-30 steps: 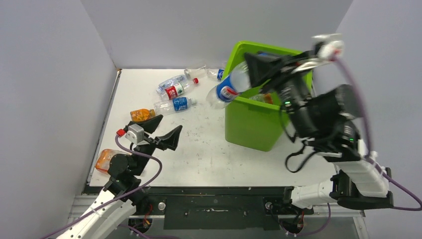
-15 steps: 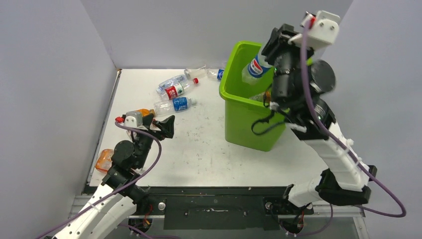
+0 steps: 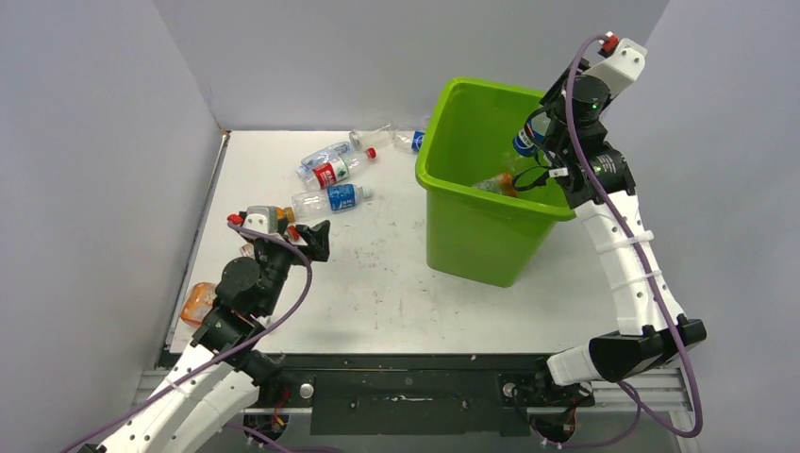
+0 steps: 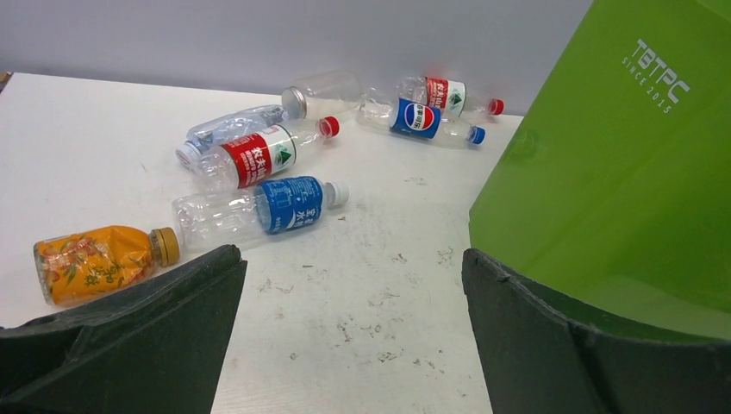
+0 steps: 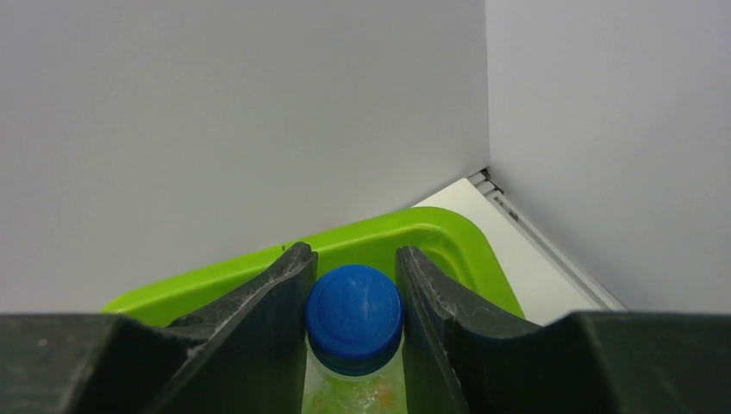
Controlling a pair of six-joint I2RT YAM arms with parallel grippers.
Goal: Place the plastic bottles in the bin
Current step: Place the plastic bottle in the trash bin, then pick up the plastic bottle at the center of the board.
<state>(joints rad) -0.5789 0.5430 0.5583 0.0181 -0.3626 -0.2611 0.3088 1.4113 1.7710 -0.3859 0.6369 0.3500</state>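
Observation:
The lime-green bin (image 3: pixel 472 236) stands at the right of the table. My right gripper (image 3: pixel 570 88) hangs over its far right corner, shut on a clear Pepsi bottle (image 3: pixel 525 142) that points down into it. In the right wrist view the bottle's blue cap (image 5: pixel 354 317) is pinched between the fingers, just inside the bin's rim (image 5: pixel 431 226). An orange bottle (image 3: pixel 495 182) lies inside the bin. My left gripper (image 3: pixel 292 231) (image 4: pixel 349 259) hovers open and empty over the table, just short of an orange bottle (image 4: pixel 99 263) and a blue-labelled bottle (image 4: pixel 259 211).
More bottles lie at the back: a red-labelled one (image 4: pixel 254 155), a crushed bluish one (image 4: pixel 228 129), a clear one (image 4: pixel 323 90), a Pepsi one (image 4: pixel 422 119). Another orange bottle (image 3: pixel 198 300) rests by the left wall. The bin wall (image 4: pixel 621 172) is close on the left gripper's right.
The right arm has swung the Pepsi bottle from the bin's left rim across to its far right corner and tipped it downward. The left gripper has shifted slightly towards the orange bottle.

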